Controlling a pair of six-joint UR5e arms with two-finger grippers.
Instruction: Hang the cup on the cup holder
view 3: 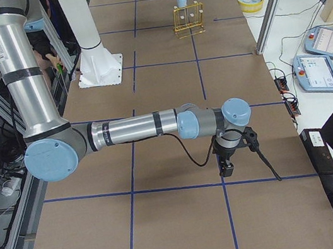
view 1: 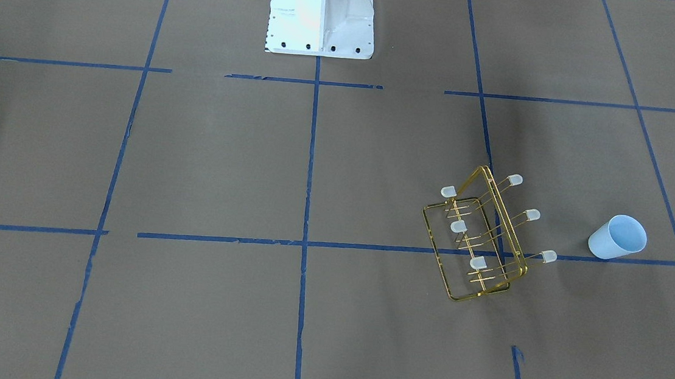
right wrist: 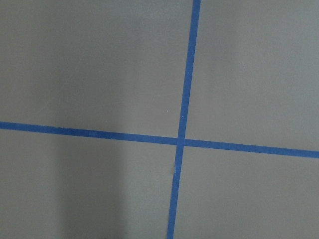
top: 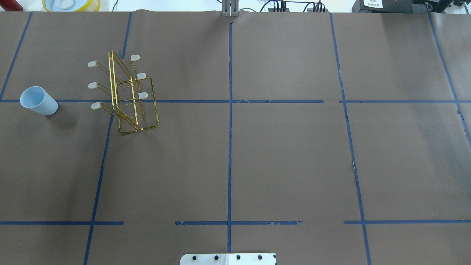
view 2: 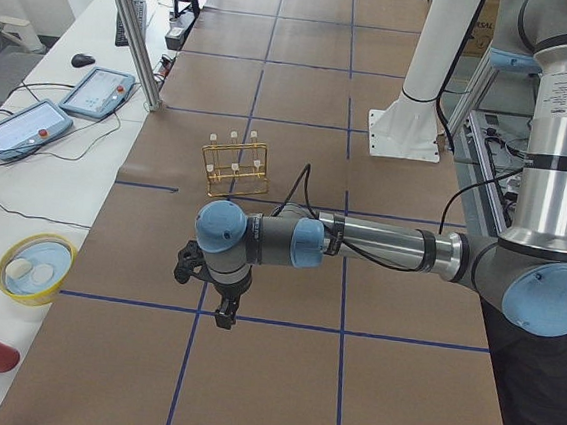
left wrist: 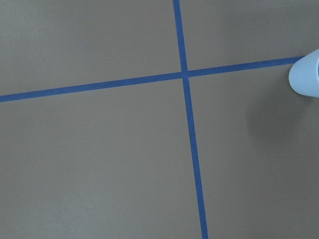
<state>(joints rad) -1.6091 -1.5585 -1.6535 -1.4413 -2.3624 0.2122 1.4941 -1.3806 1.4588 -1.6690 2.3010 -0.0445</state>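
Two grippers were noted, both away from the work: the left gripper [view 2: 224,312] and the right gripper [view 3: 225,167] hung over bare table [top: 294,154]. They showed only in the side views, so whether either was parted or clenched could not be told.

The cup [top: 38,100] stood mouth up on the table, well apart from the rack [top: 133,99], at its 9 o'clock in the overhead view. It also showed at the 3 o'clock edge of the left wrist view. No prong carried anything.

Risks, as judged:
- The cup was smooth, tapered and had no handle, so a pinch on its wall could slip or squeeze it out.
- The cup had to go mouth down over a prong, and a poor turn could drop it.
- The rack was light wire, standing loose and skewed to the tape [top: 230,147], so a nudge could slide or tip it.
- The prongs were thin and close together, so a wide approach could foul a neighbour.

Surface: brown paper, flat, gridded in blue tape, likely offering little grip.

Room: a white pedestal [view 1: 322,11] stood at 12 o'clock in the front-facing view. A side bench at 9 o'clock in the exterior left view held two pendants [view 2: 94,89], a bowl [view 2: 32,267] and cables
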